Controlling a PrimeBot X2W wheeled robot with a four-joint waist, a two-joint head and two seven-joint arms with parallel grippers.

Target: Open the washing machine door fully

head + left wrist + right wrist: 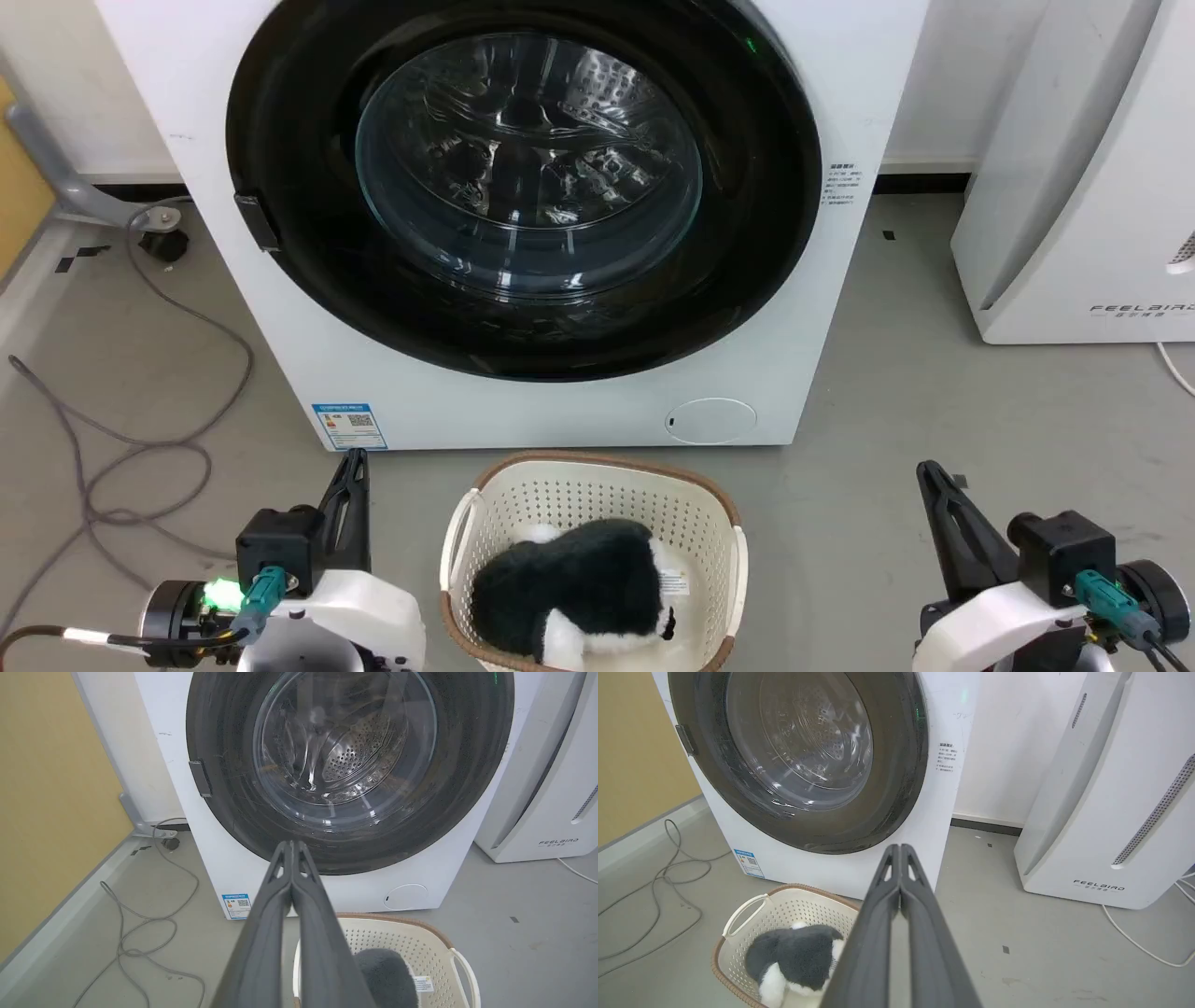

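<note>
The white washing machine (845,84) stands straight ahead, with its round glossy black door (280,121) lying flat against the front. The door's clear glass bowl (527,163) shows the steel drum behind it, and a small dark handle tab (257,222) sits on the door's left edge. My left gripper (354,459) is low at the lower left, shut and holding nothing, well short of the machine. My right gripper (926,469) is at the lower right, also shut and holding nothing. In the left wrist view the door (224,756) rises above my shut left gripper (291,843); in the right wrist view the door (896,765) rises above my shut right gripper (900,847).
A cream laundry basket (597,485) holding a black-and-white plush toy (579,588) sits on the floor between my arms, just before the machine. A white FEELBIRD appliance (1074,187) stands to the right. Grey cables (140,448) trail over the floor at the left, by a yellow wall (46,788).
</note>
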